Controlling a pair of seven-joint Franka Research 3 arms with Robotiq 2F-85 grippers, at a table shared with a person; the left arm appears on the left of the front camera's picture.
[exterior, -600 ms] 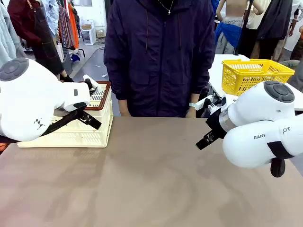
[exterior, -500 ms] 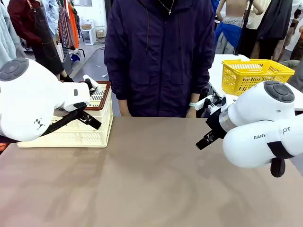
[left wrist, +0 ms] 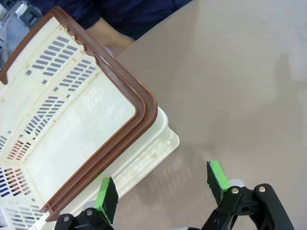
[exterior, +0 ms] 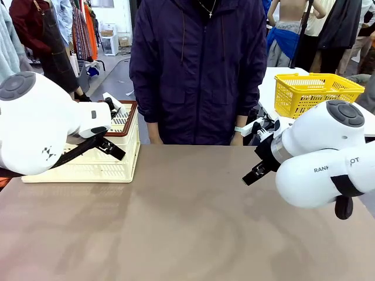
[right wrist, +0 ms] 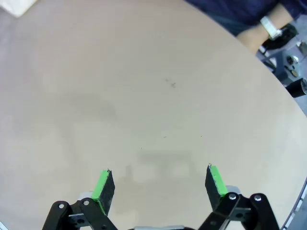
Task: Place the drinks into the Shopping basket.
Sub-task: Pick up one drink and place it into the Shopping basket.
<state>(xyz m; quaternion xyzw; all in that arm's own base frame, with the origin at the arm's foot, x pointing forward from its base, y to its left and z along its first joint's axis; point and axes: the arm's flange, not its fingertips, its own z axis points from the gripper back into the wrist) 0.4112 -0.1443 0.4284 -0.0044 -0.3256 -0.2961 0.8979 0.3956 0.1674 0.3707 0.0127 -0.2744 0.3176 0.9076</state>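
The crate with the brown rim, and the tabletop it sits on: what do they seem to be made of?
The crate looks like moulded plastic: cream, slightly glossy walls with regular punched slots and ribbed corners. Its rim seems to be the same kind of plastic in dark brown, with smooth, rounded edges. The tabletop is a smooth, matte grey-brown sheet showing only soft shadows. It may be laminate, though the look leaves that open.

White rounded left arm and right arm, dark grey joint caps, black lettering on right arm, black left gripper and right gripper, green pads, silver pivot screws
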